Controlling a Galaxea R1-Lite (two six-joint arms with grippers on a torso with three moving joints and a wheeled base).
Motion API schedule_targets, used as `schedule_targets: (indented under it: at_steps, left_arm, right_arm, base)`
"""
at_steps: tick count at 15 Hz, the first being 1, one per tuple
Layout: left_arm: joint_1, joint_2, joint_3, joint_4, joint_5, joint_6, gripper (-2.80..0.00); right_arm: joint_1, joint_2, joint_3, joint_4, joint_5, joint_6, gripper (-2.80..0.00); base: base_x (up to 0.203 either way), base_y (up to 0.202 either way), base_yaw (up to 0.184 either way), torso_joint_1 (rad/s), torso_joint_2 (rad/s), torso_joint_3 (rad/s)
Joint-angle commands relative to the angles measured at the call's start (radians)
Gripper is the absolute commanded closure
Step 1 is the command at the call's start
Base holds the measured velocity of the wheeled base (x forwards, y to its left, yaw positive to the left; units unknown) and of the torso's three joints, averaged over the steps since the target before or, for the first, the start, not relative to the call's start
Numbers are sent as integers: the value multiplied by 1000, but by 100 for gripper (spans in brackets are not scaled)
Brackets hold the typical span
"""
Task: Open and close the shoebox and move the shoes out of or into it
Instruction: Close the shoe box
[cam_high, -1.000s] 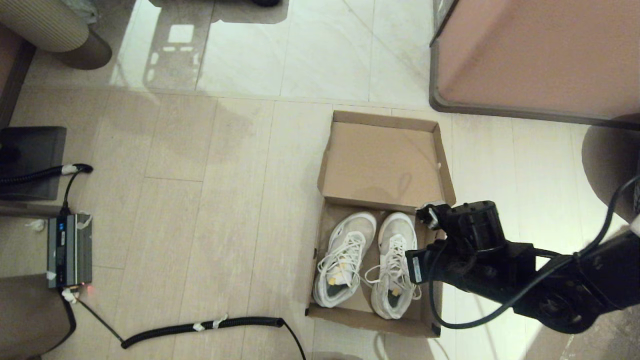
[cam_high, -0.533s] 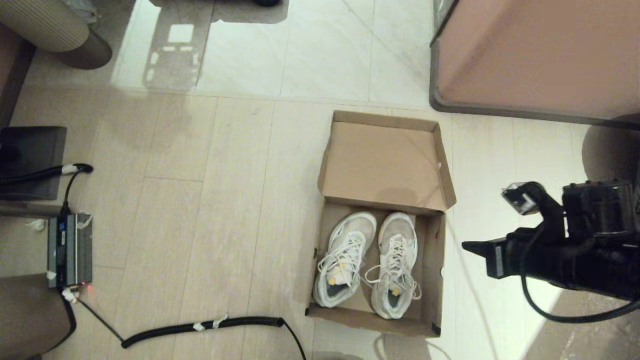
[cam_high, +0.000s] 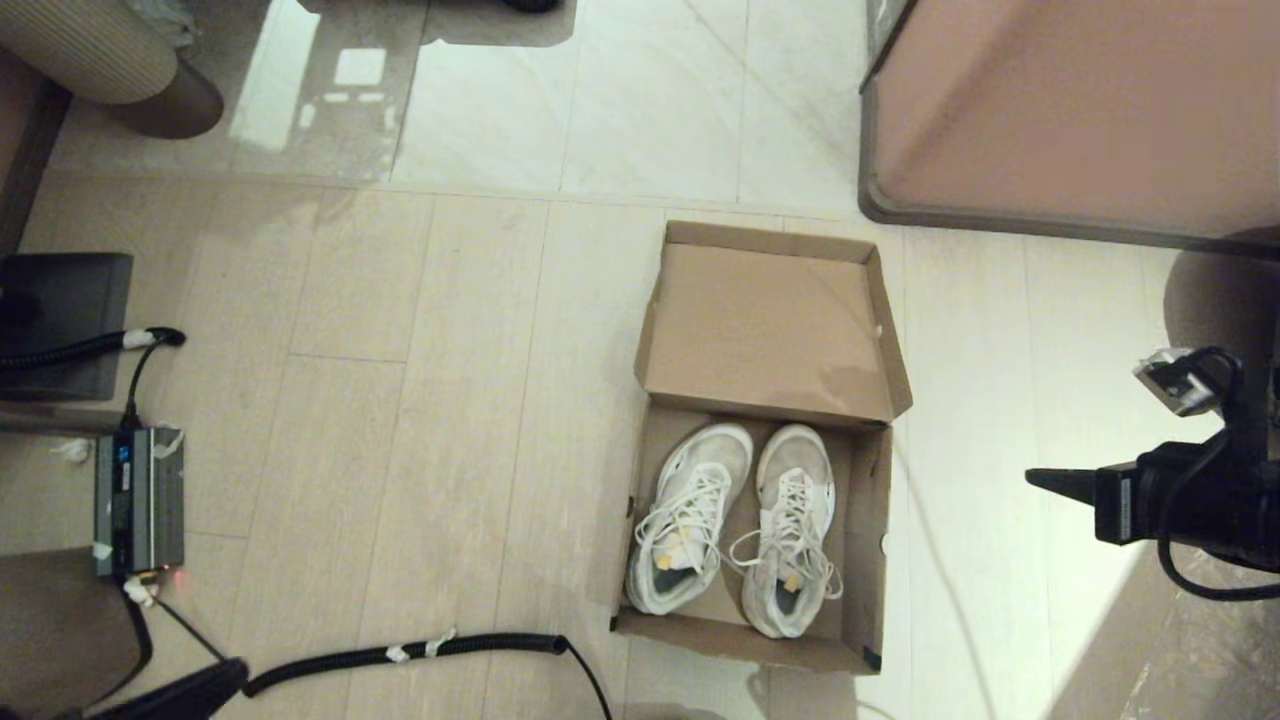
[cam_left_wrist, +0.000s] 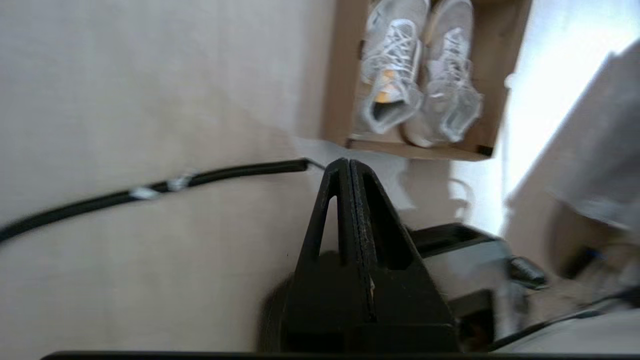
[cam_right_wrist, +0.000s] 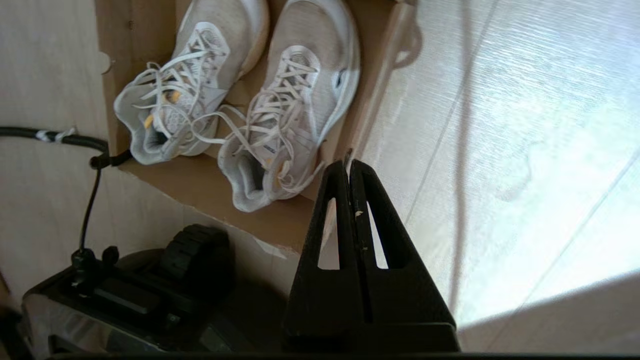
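Warm dim light, floor glare, blurred left-wrist view.

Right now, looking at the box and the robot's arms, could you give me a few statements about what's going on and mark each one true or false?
1. The shoebox lies open on the floor with its lid folded back. True.
2. Only one of the shoes is inside the box. False: both sit side by side in it.
3. The right end effector is gripping a shoe. False: it is shut on nothing, off to the box's right side above the floor.
4. The left end effector is shut and holds nothing. True.
5. A black coiled cable lies on the floor left of the box. True.
6. The shoes' laces are black. False: they are white.
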Motion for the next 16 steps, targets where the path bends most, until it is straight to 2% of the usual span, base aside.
schedule_targets:
  at_steps: [1, 2, 4, 8, 11, 13, 15, 16]
  left_arm:
    - [-5, 327, -9, -209, -12, -14, 0]
    - [-6, 387, 8, -312, -10, -22, 0]
    - [-3, 404, 92, -393, -4, -33, 0]
    - [19, 359, 227, -421, 23, -41, 0]
    - [65, 357, 245, -420, 31, -42, 0]
    - [95, 369, 247, -415, 31, -41, 0]
    - [119, 382, 241, -421, 31, -38, 0]
    - [119, 380, 245, -416, 31, -33, 0]
  right_arm:
    - [-48, -60, 47, -1, 12, -1, 0]
    - [-73, -79, 67, -1, 35, -1, 0]
    - [-102, -97, 80, -2, 57, 0, 0]
    - [-105, -111, 99, -3, 96, -1, 0]
    - [-99, -48, 104, -76, 102, -19, 0]
    - [-92, -7, 149, -157, 85, -29, 0]
    - [-69, -4, 238, -238, 6, -53, 0]
    - [-55, -3, 295, -325, -33, -65, 0]
  base:
    - [0, 0, 0, 0, 0, 0]
    - [0, 0, 0, 0, 0, 0]
    - [0, 0, 0, 0, 0, 0]
    - [0, 0, 0, 0, 0, 0]
    - [0, 0, 0, 0, 0, 0]
    - [0, 0, 0, 0, 0, 0]
    - [0, 0, 0, 0, 0, 0]
    - [0, 0, 0, 0, 0, 0]
